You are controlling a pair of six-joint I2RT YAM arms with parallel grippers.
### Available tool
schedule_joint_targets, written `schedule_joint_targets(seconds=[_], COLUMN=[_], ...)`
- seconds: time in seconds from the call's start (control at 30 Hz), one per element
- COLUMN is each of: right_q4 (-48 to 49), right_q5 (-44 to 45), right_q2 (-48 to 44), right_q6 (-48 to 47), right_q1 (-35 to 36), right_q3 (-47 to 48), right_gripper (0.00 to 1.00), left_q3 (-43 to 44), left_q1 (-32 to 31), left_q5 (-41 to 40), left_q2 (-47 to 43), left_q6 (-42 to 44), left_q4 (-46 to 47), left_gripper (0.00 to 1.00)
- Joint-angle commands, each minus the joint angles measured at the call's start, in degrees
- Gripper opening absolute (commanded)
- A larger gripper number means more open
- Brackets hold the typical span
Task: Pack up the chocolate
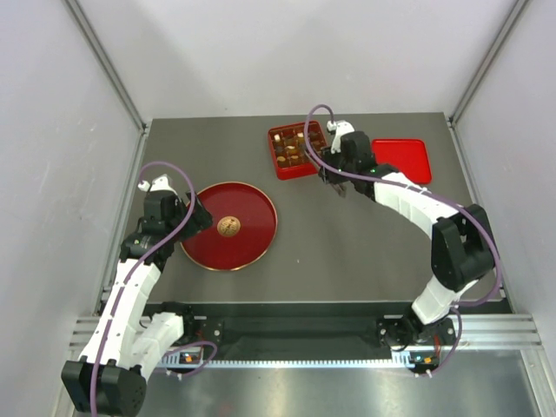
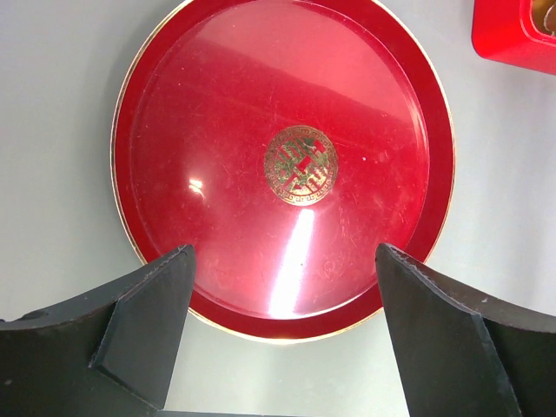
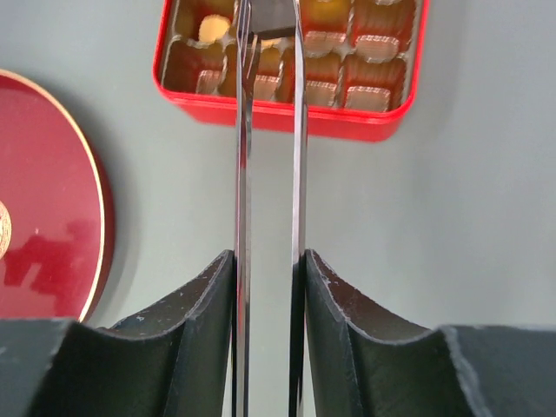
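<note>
Where the top view looks down, a dark grey table fills the floor of a booth with plain white walls and metal corner posts. A round red plate lies left of centre with a flat gold emblem in its middle. In the upper middle sits an open red box, and the chocolate lies in its compartments. A flat red lid rests to the box's right. The left claw hangs over the plate's left rim, well apart from the box. The right claw is just below and right of the box.

From the left wrist, the claw stands wide with nothing between its fingers. The plate lies above them in the frame, and a corner of the box shows at the upper right.

From the right wrist, the claw is clamped on thin metal tweezers, whose blades run up the frame close together. Their tips reach over the box, where tan and cream pieces fill the cells. A dark block sits between the tips; I cannot tell whether it is chocolate.
</note>
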Motion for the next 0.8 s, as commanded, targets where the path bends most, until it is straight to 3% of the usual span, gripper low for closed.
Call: schedule_joint_targets(seconds=[0.0, 0.77], right_q4=[1.31, 2.27], right_q5=[-0.02, -0.55], right_q2=[0.27, 6.69], right_q6=[-0.75, -0.66], right_q1=[-1.05, -4.04], right_q3=[4.16, 7.67], right_gripper=[0.35, 0.39], left_q3=[0.51, 0.51], left_q1=[-0.13, -0.13], left_q5=[0.61, 0.44], left_q2=[-0.46, -0.37], left_q6=[-0.1, -0.1], left_q4=[1.45, 1.27], left_gripper=[0.89, 0.9])
